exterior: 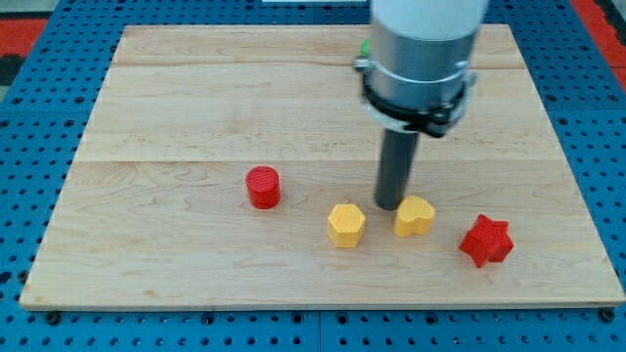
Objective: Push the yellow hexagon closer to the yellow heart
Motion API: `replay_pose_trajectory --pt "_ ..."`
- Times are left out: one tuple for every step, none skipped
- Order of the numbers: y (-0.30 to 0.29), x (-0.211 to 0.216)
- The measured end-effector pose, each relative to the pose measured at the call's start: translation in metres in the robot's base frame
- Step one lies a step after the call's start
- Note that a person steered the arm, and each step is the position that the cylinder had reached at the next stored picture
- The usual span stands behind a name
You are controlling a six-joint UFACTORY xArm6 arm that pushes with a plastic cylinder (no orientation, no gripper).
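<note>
The yellow hexagon [345,225] lies on the wooden board [176,117] near the view's bottom centre. The yellow heart [415,216] lies just to its right, a small gap between them. My tip [390,204] stands just above and between the two, close to the heart's upper left edge; I cannot tell if it touches the heart. The arm's grey body hangs above it at the view's top.
A red cylinder [262,187] lies to the left of the hexagon. A red star [486,241] lies to the right of the heart. A bit of something green [364,46] shows behind the arm. A blue pegboard [29,147] surrounds the board.
</note>
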State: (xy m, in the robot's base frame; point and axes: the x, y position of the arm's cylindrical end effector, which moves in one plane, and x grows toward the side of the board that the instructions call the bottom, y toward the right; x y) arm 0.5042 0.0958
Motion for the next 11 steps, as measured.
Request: replay_pose_trajectory --pt "0.036 0.000" --pt "-0.013 -0.003" --pt "-0.103 -0.004" --pt "-0.124 0.009" --pt "-0.083 0.012" --pt "-0.036 0.013" --pt "-0.060 0.013" --pt "-0.094 0.025" --pt "-0.071 0.038" --pt "-0.023 0.038" --pt "-0.006 0.038"
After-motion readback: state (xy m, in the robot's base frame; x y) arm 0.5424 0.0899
